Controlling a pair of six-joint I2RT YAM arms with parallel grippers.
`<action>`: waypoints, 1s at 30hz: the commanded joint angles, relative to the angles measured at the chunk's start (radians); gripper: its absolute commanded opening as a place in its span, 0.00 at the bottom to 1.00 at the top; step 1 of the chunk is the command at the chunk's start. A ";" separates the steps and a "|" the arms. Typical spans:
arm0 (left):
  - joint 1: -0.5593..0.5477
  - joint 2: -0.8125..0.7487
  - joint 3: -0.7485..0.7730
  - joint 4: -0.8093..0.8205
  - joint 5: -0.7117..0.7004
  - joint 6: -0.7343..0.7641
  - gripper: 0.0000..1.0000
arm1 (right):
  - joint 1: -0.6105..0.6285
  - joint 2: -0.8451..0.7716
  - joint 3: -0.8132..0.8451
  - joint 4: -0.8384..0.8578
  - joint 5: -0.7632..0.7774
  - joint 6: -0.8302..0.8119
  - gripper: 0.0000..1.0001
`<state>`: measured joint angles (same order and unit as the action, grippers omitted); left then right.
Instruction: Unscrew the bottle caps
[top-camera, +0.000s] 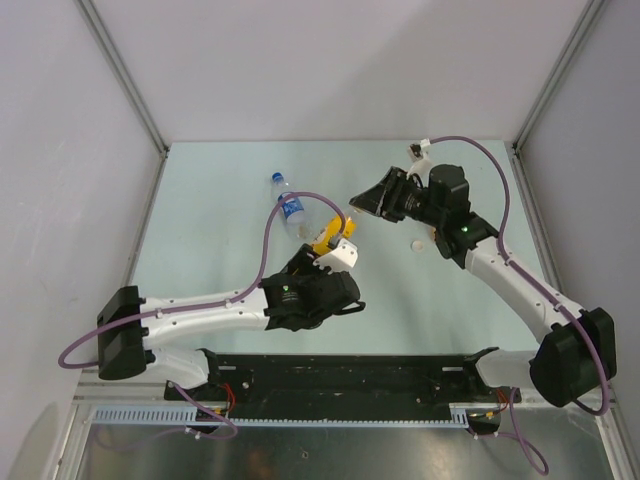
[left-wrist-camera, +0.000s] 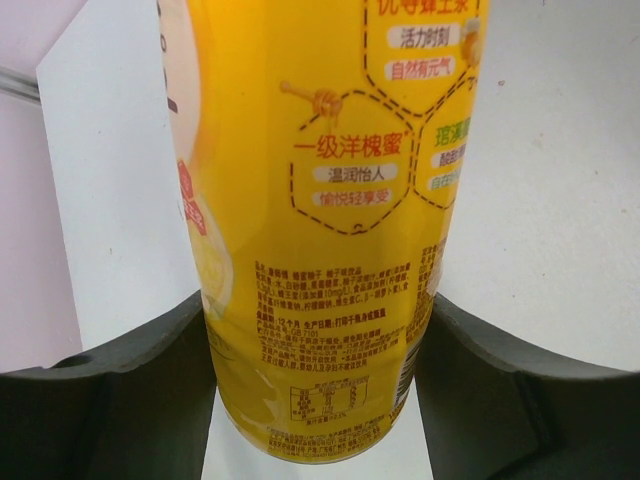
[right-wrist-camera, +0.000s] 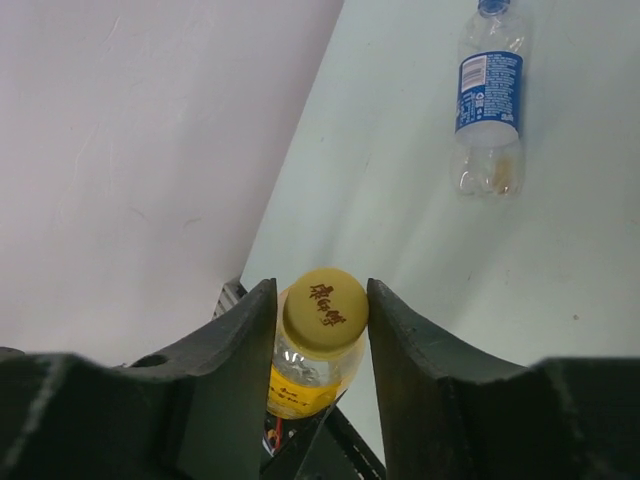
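- Pinching the yellow cap (right-wrist-camera: 322, 305) from both sides, the right gripper (right-wrist-camera: 322, 293) has its jaws set against the cap's rim. The cap sits on the neck of the yellow bottle (left-wrist-camera: 320, 200) and faces the wrist camera.
- The left gripper (left-wrist-camera: 315, 345) clamps that bottle's lower body, one dark finger pressed on each side of the label, with the cap end pointing at the right gripper.
- The clear bottle (right-wrist-camera: 488, 100) with a blue label lies on its side on the table (top-camera: 200, 220) beyond, blue cap (right-wrist-camera: 493, 6) on, apart from both grippers.
- A pale cap (top-camera: 420, 243) lies loose on the table near the right arm.
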<state>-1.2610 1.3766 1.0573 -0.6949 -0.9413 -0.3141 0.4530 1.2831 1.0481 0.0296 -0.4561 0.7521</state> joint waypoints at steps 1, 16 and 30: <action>-0.008 0.002 0.038 0.014 -0.022 -0.002 0.00 | -0.010 0.002 0.043 0.050 -0.050 0.032 0.41; -0.009 -0.061 0.027 0.036 0.055 -0.008 0.00 | 0.005 -0.046 0.043 0.085 -0.132 -0.071 0.00; 0.018 -0.424 -0.215 0.541 0.745 0.247 0.00 | -0.010 -0.144 0.043 0.130 -0.455 -0.276 0.00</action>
<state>-1.2442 1.0183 0.8665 -0.4084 -0.5491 -0.2016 0.4355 1.1603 1.0584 0.1192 -0.7315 0.5724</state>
